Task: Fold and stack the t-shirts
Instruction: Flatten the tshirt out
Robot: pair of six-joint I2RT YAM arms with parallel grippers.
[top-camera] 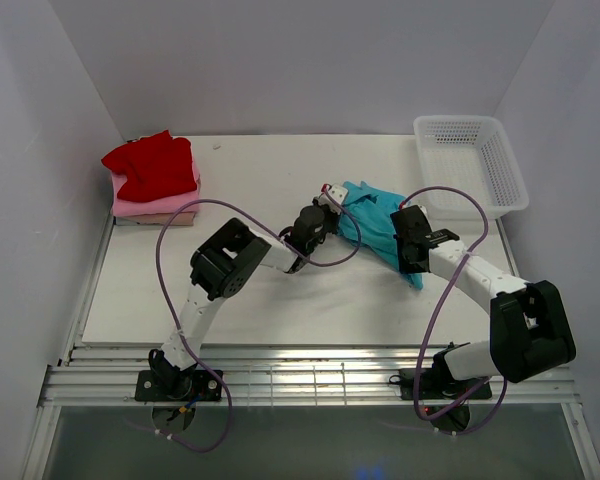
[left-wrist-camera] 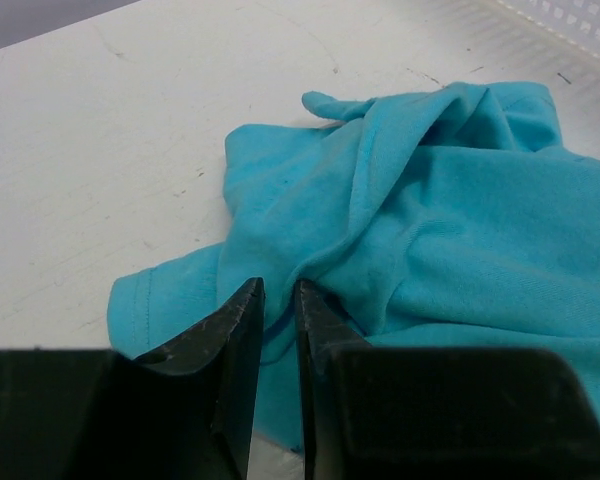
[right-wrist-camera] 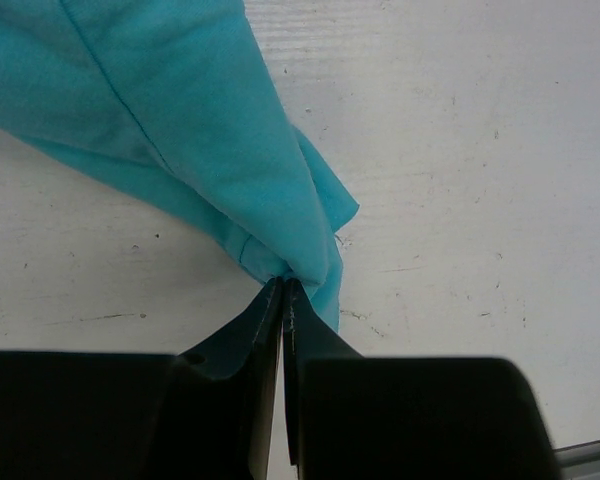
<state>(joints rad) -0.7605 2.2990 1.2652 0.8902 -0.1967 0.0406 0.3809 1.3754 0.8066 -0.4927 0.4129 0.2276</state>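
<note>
The teal t-shirt [top-camera: 375, 222] lies crumpled right of the table's middle. My left gripper [top-camera: 332, 202] is at its left edge; in the left wrist view [left-wrist-camera: 278, 290] the jaws stand narrowly apart with a fold of the teal shirt [left-wrist-camera: 450, 230] between them. My right gripper [top-camera: 404, 222] is at the shirt's right side; in the right wrist view [right-wrist-camera: 282, 285] it is shut on a bunched edge of the teal shirt [right-wrist-camera: 180, 110], which hangs from the tips. A red shirt [top-camera: 152, 165] lies on a pink one [top-camera: 160, 205] and a beige one [top-camera: 155, 219] at the back left.
A white mesh basket [top-camera: 500, 170] stands at the back right, just beyond the right gripper. The table's white board [top-camera: 180, 300] ends at a slatted front rail. White walls close in the sides and the back.
</note>
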